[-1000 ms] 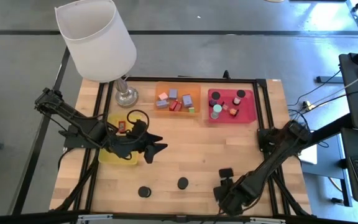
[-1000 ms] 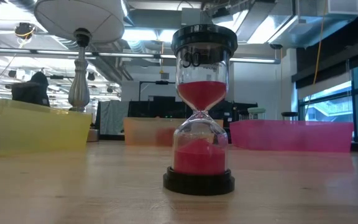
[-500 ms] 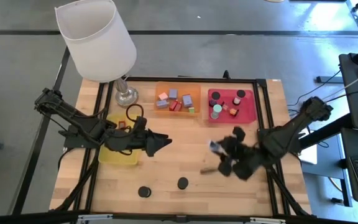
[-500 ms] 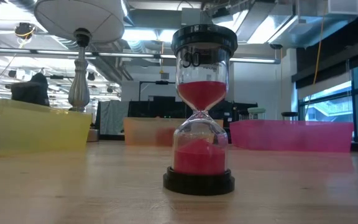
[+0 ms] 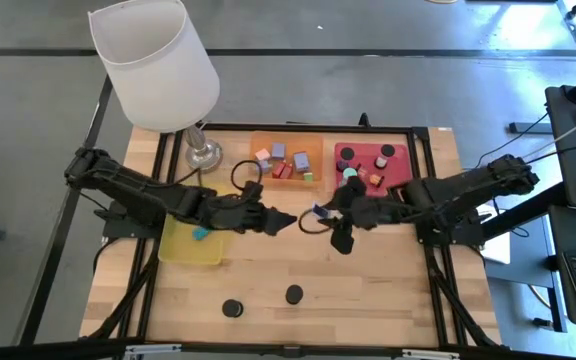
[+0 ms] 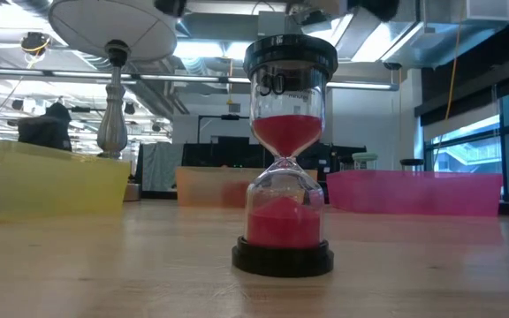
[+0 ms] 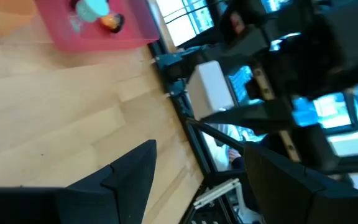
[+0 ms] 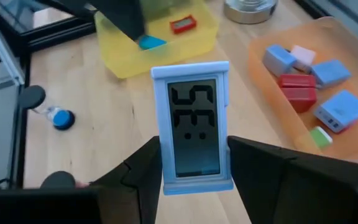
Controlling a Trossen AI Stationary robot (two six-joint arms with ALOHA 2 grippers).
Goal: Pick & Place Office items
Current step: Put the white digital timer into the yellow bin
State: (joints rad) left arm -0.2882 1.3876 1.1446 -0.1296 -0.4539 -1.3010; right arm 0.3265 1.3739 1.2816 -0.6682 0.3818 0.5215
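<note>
A: Office items are mostly sorted by now: blocks in the orange tray (image 5: 286,145) and small pieces in the red tray (image 5: 405,180) along the table's far edge, a teal piece (image 5: 200,234) in the yellow tray (image 5: 183,250) near the left edge. Two black-capped sand timers stand by the near edge.

B: And the one in play?

A: A small pale-blue digital clock (image 8: 193,127). The right gripper (image 5: 340,228) is clamped on its lower sides, display facing the wrist camera, long axis standing up out of the fingers (image 8: 143,167).

B: Where is it?

A: Above the table's middle, nearer the far edge, with the orange tray just beyond it.

B: And the left arm?

A: The left gripper (image 5: 280,221) points straight at the clock, just beside it, fingers (image 7: 131,174) parted and empty. The left one looks poised for a handover, though a drop into the nearby tray seems just as possible.
</note>
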